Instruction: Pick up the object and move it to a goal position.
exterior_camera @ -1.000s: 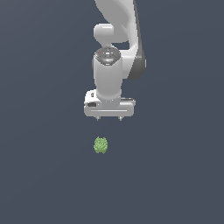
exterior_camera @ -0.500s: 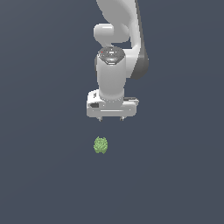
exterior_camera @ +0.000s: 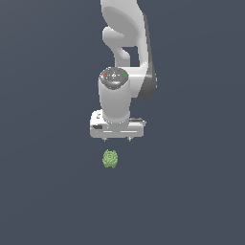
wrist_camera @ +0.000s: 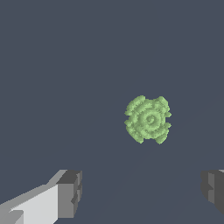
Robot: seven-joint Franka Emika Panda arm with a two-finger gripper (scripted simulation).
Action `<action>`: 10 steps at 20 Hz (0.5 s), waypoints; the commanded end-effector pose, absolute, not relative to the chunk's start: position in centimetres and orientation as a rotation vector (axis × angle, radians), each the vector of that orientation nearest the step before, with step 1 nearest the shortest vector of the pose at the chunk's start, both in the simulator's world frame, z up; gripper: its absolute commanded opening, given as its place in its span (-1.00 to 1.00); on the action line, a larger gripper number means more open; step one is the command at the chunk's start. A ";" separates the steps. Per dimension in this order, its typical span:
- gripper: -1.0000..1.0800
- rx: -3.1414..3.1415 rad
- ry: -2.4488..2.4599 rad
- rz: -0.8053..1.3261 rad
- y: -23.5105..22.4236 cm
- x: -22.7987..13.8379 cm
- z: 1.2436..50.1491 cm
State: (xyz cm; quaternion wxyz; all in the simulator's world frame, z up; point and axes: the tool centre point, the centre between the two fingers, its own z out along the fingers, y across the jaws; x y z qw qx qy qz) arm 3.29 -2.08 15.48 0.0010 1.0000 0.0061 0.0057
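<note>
End effector [exterior_camera: 117,139] spread wide, empty, above green knobbly object [exterior_camera: 110,159]; centre fingers [wrist_camera: 70,194] over it before descending, then close

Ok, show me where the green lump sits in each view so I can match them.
Exterior view: the green lump lies on the dark floor just below the tool, apart from it.
Wrist view: the lump sits beyond the gap between the grey fingertips, nearer the other tip.
Shared landmark: the open tool.
</note>
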 end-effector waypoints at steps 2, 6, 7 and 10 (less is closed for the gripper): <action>0.92 3.140 -0.002 0.012 -3.2 4.6 13.5; 0.92 3.141 -0.022 0.006 -4.4 5.8 11.5; 0.92 3.141 -0.026 0.005 -4.7 6.0 11.1; 0.92 3.141 -0.035 0.003 -5.3 6.5 10.1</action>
